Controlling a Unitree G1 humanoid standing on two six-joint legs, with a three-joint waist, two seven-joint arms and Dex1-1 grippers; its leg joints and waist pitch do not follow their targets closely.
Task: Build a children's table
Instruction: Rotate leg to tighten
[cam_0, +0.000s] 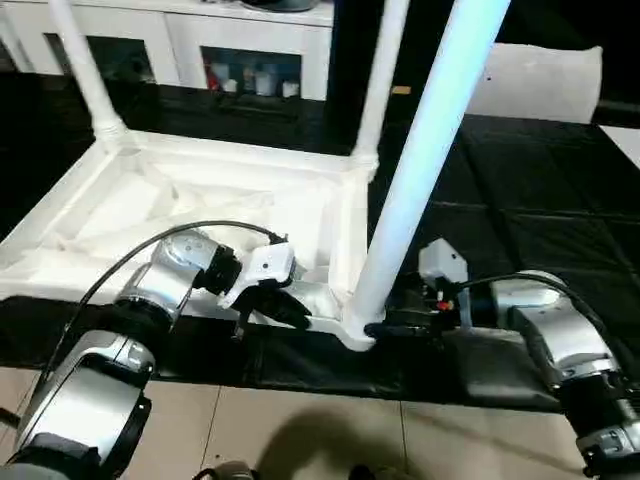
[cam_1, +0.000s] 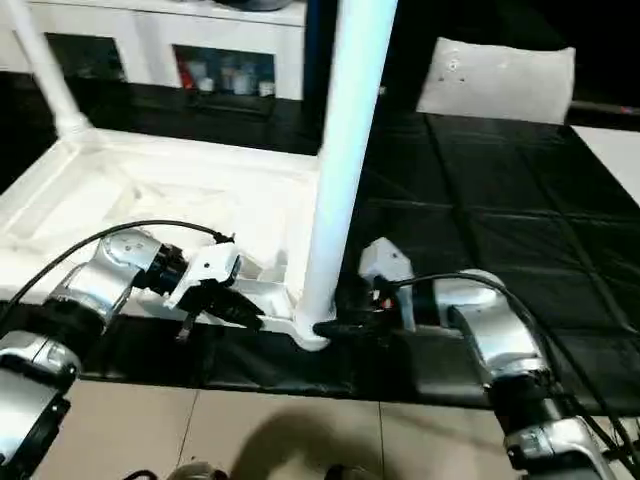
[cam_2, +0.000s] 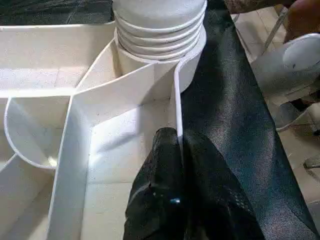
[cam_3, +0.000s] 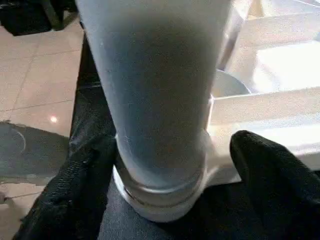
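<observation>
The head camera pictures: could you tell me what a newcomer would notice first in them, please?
First, the near white leg rising steeply from the near corner socket of the upturned tabletop on the black mat. The right gripper stands open around its base, while the left gripper is shut on the tabletop's rim beside that corner. Two more legs stand in the far corners.

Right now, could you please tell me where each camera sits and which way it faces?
Left eye: head, looking down at the tabletop; both silver forearms show.
Right eye: same scene, slightly shifted.
Left wrist: along the left pincer, shut on the tabletop's rim.
Right wrist: along the right pincer, its fingers either side of the near leg.
All share that leg's corner socket.
</observation>
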